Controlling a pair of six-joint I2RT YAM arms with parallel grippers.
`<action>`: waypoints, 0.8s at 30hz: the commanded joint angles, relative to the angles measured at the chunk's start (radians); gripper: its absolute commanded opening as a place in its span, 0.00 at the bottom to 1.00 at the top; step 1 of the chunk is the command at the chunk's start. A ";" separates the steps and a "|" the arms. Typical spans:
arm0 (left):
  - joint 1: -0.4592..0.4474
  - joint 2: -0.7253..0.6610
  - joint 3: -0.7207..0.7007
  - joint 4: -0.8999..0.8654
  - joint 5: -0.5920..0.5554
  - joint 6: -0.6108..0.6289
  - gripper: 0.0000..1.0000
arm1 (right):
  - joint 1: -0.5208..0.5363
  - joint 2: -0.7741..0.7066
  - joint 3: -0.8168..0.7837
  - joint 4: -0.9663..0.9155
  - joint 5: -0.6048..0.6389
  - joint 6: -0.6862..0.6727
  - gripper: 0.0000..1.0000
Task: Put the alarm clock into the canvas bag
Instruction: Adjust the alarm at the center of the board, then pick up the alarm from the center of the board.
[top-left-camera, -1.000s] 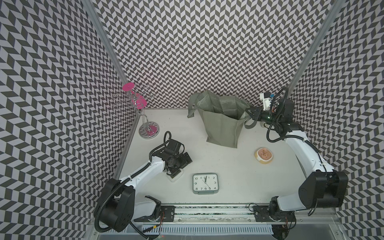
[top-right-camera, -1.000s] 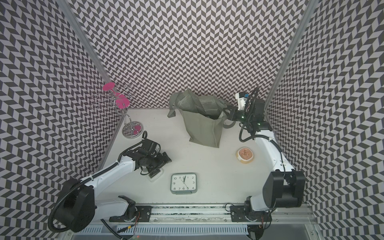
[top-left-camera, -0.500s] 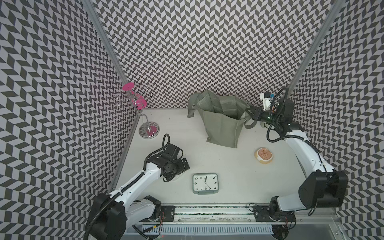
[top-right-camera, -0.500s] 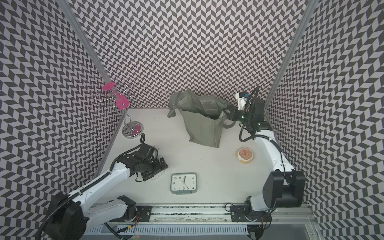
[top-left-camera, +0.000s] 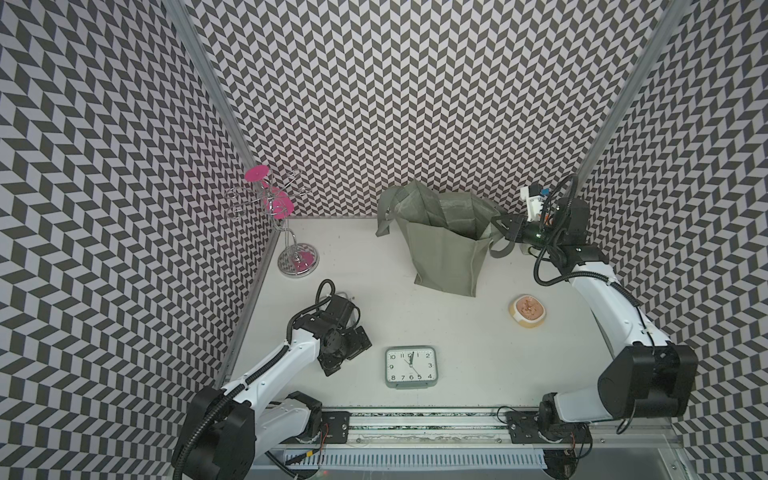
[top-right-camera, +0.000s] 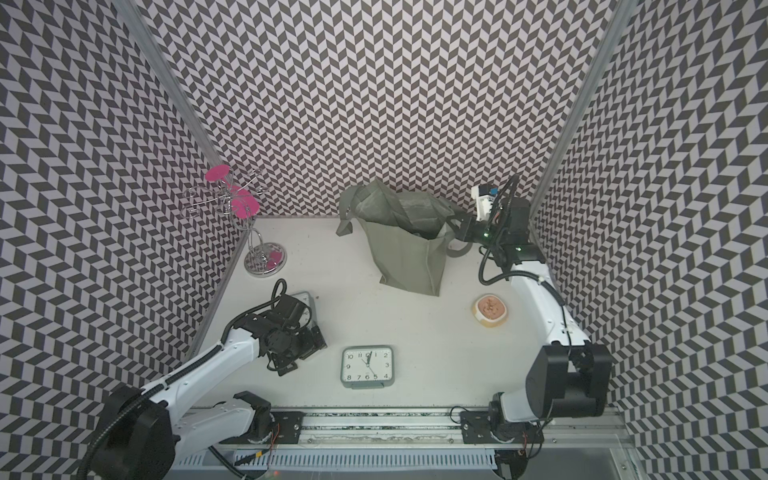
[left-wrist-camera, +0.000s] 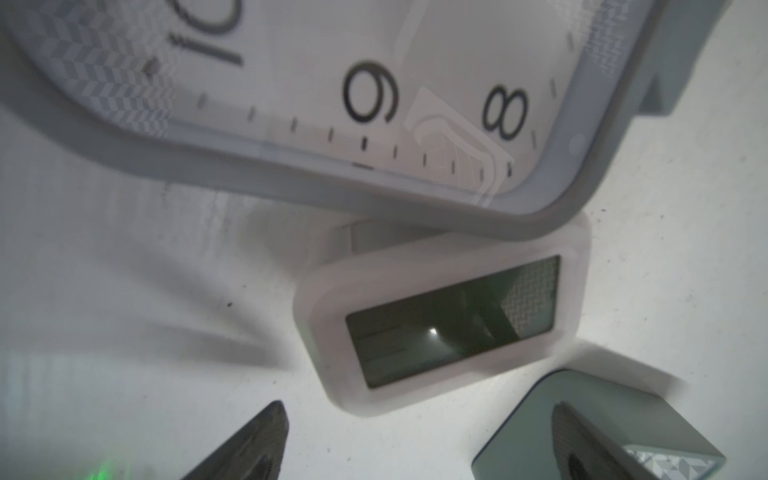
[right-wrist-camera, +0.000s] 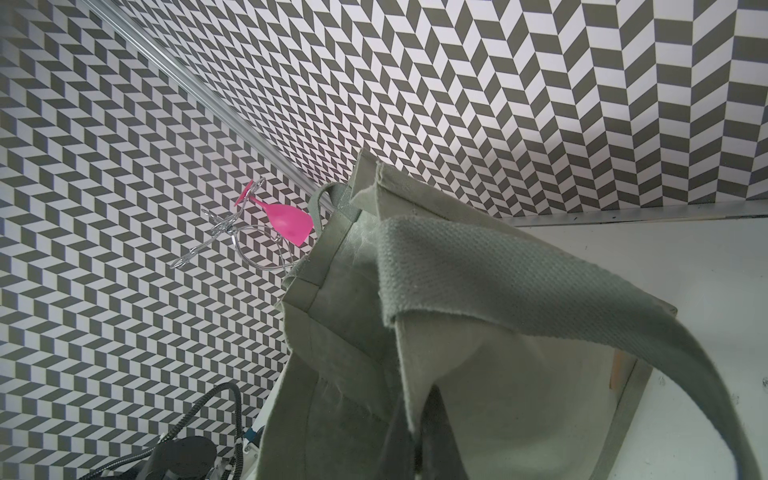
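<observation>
The pale desk (top-left-camera: 457, 332) carries the tall grey-green canvas bag (top-left-camera: 444, 253), upright at the back; my right claw (top-left-camera: 498, 224) is pinched on its rim (propping the mouth open, I judge). The square grey-framed, white-dialled alarm clock (top-left-camera: 410, 368) lies flat near the front, apart from the bag. My left claw (top-left-camera: 349, 358) hangs beside it, spread wide, empty. I'm on the reach; next I must straddle the small digital clock and close.

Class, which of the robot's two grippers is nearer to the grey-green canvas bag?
Right. The right gripper is shut on the rim of the canvas bag, at the back. The left gripper hangs open by a small digital clock near the front, well apart from the bag.
</observation>
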 joint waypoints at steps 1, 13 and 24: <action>0.027 0.018 0.010 0.036 -0.010 0.016 0.99 | -0.014 -0.077 0.021 0.194 -0.030 0.001 0.00; 0.062 0.114 0.079 0.093 -0.003 0.057 0.99 | -0.016 -0.077 0.024 0.185 -0.025 -0.005 0.00; 0.061 0.222 0.151 0.032 -0.044 0.123 0.99 | -0.018 -0.079 0.024 0.184 -0.027 -0.007 0.00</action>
